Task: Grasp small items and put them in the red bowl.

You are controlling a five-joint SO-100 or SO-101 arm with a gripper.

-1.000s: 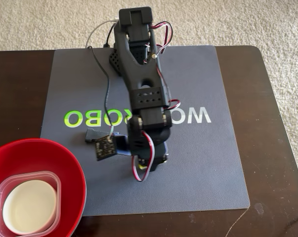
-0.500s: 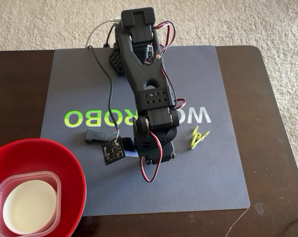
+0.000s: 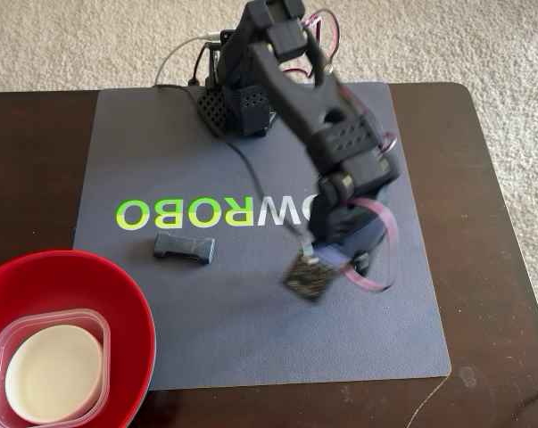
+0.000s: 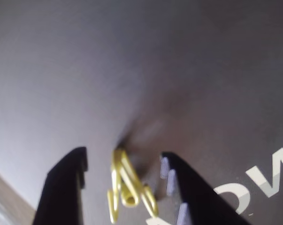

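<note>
Currently listed, largest first: bench, dark wood, carrying a grey mat that runs flat and bare ahead of the tool in the wrist view; red bowl, well off to the tool's left in the fixed view, already holding the clear square tub with the white bowl nested inside; black buckle, lying flat on the mat between tool and red bowl. Tool, fingers spread and pinching nothing, straddles the yellow-green clip, which lies on the mat between the fingers, touching neither, its long axis roughly along them, so closing looks to be the next step.
</note>
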